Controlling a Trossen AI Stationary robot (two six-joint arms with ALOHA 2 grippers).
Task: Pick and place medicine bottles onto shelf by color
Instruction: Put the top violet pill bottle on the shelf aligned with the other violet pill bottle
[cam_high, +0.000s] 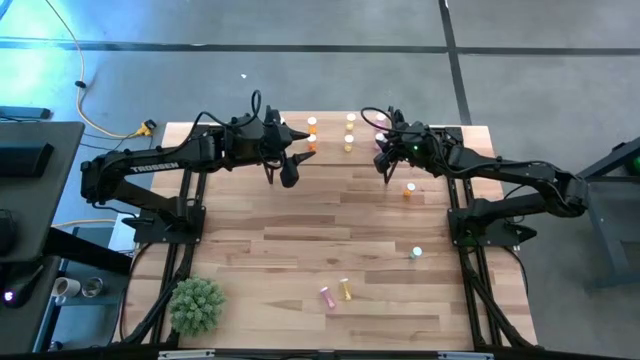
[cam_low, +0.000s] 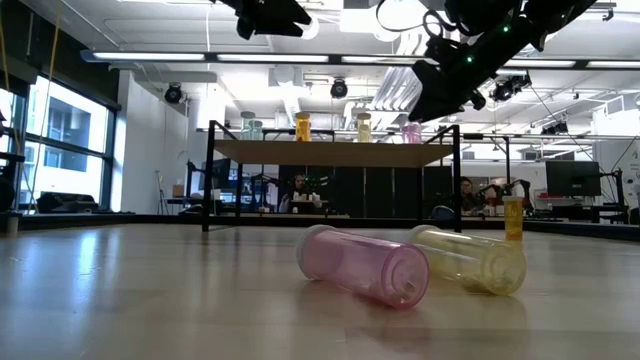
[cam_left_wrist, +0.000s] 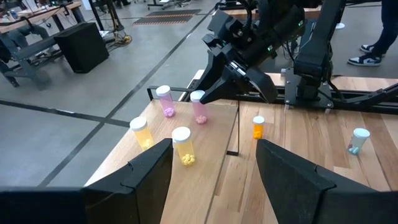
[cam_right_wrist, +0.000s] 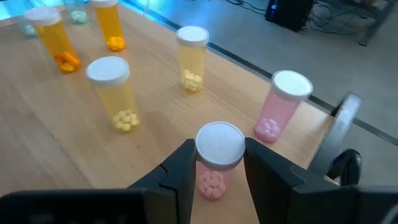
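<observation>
The shelf (cam_high: 330, 132) stands at the table's far edge with orange (cam_right_wrist: 56, 40), yellow (cam_right_wrist: 118, 96) and pink (cam_right_wrist: 280, 109) medicine bottles upright on it. My right gripper (cam_right_wrist: 219, 171) is over the shelf's right part, shut on another pink bottle (cam_right_wrist: 214, 183) that stands there. My left gripper (cam_left_wrist: 214, 168) hangs open above the shelf's near edge, left of the middle, with nothing between its fingers. On the table, an orange bottle (cam_high: 409, 190) and a green one (cam_high: 416, 252) stand upright. A pink bottle (cam_low: 365, 265) and a yellow one (cam_low: 470, 258) lie on their sides near the front. My right gripper pinches the pink bottle between its two fingers at the white cap (cam_right_wrist: 219, 146) and the neck just under it. The fingers (cam_right_wrist: 183, 168) slant down from the table's right side. The bottle stands upright with its base on the shelf.
A small green plant (cam_high: 196, 305) sits at the table's near left corner. The shelf's thin black legs (cam_low: 209, 180) stand on the tabletop. Bare wood lies between the shelf and the two lying bottles.
</observation>
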